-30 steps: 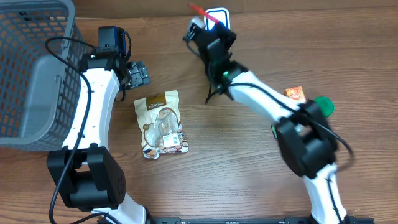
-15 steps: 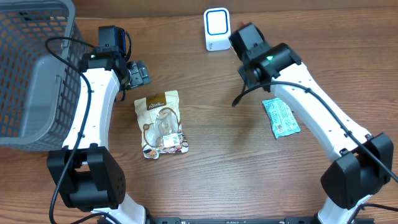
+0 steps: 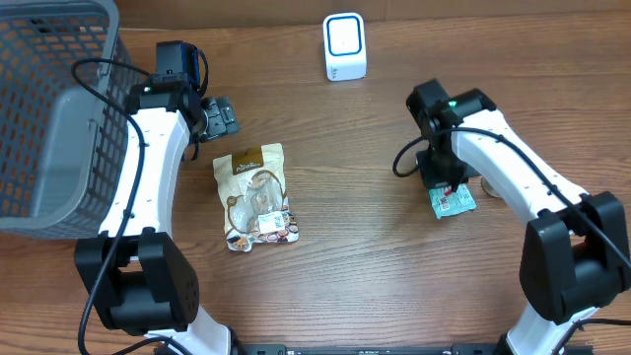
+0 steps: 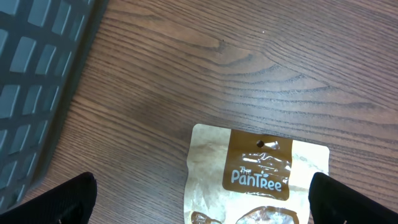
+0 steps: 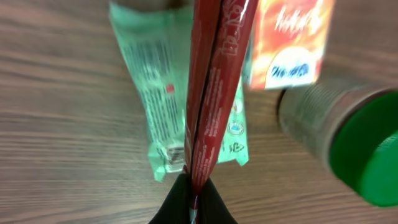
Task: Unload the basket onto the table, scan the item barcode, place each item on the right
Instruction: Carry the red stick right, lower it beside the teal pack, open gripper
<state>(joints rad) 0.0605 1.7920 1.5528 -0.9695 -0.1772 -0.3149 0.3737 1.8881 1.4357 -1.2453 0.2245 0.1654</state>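
Two black fingers of your right gripper [image 5: 193, 200] are pinched tight on the end of a thin red packet [image 5: 214, 74]. You see the packet edge-on, so its pale writing is too squashed and blurry to read, and you cannot tell where its barcode is. It is held above a green packet [image 5: 152, 106] lying flat on the table [image 3: 375, 276]; you cannot tell if the two touch. The green one has small print and a red dot, all too fuzzy to read.

Just to the right is an orange packet [image 5: 289, 40] with white letters you cannot make out, cut off at the top of the picture. Near it is a round tub with a green lid [image 5: 345, 140], partly cut off at the edge. From above, the arm hides most of this pile on the right side of the table. The white scanner [image 3: 344, 46] sits at the far edge, in the middle, well apart from the red packet.

Your left gripper [image 3: 221, 116] is spread wide with nothing in it, over on the left. Just on its near side lies a tan pouch [image 4: 258, 171] whose brown label reads "The PanTree"; its lower part is cut off in the wrist view. A grey basket [image 3: 49, 108] sits at the far left.
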